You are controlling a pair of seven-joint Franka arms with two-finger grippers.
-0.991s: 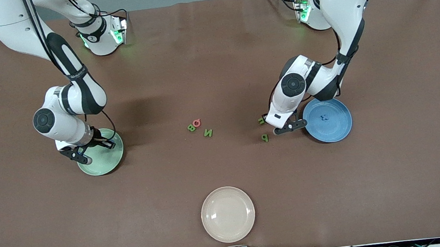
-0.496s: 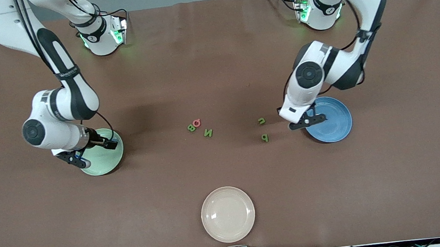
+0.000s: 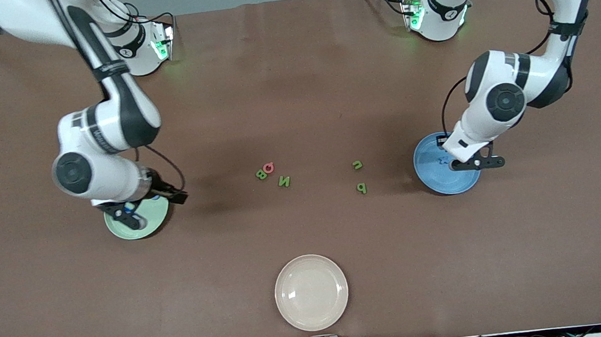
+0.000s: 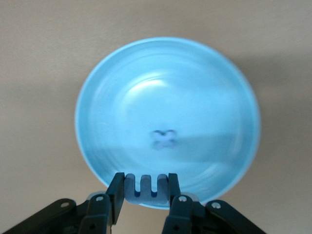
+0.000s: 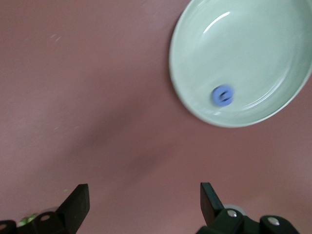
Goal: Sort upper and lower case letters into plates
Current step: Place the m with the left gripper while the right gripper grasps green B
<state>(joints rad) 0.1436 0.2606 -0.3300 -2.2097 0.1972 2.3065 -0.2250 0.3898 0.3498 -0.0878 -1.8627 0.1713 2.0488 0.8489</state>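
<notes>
The main risk sits with the left gripper (image 4: 145, 192) — it carries the blue m (image 4: 145, 187) over the blue plate (image 3: 429, 177), but in the left wrist view the letter hangs above the plate's rim rather than its middle. Released there, the small flat piece could strike the rim and slide off onto the surface, or land on the blue x (image 4: 164, 138) already lying in the plate's middle. The pinch looks to take the letter only at its two outer legs, so a jolt could also tip it loose early.

The right gripper (image 3: 134, 211) is beside the mint green plate (image 5: 273, 44), at the surface's right-arm end. A blue C (image 5: 223, 95) lies in that plate close to the rim; a low pass of the jaws could catch the plate's edge and shift it.

Jaws: the left ones are partly closed, gripping the blue m between their tips and touching nothing else. The right ones stand wide apart and hold nothing.

Five letters remain unsorted on the bare surface near its middle — the green B (image 3: 261, 175) touching the salmon-red Q (image 3: 269, 167), the green N (image 3: 284, 181) just beside them, and toward the blue plate the green hooked n (image 3: 357, 165) and the green p (image 3: 361, 188). B and Q lying in contact could make a clean single pick awkward.
</notes>
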